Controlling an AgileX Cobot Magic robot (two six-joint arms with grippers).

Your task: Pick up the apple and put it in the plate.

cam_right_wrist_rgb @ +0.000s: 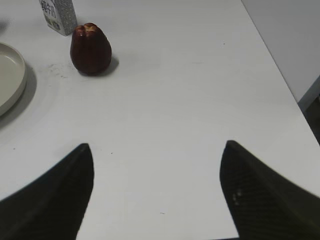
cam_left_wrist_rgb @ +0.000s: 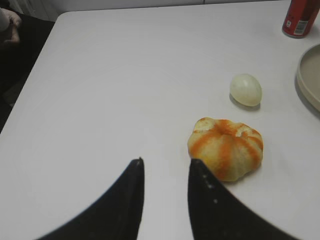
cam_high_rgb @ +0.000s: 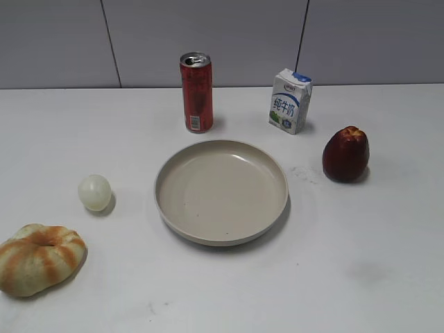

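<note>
On the white counter, the left gripper hangs low at the near edge of the view, its two dark fingers a narrow gap apart with nothing between them. Just right of the right finger lies a bread ring, orange-striped on tan, close to the fingertip but apart from it. Farther off and slightly right sits a small pale ball. At the right edge, the rim of a beige plate shows. A red can stands in the far right corner. The counter's left edge runs beside a dark area.
</note>
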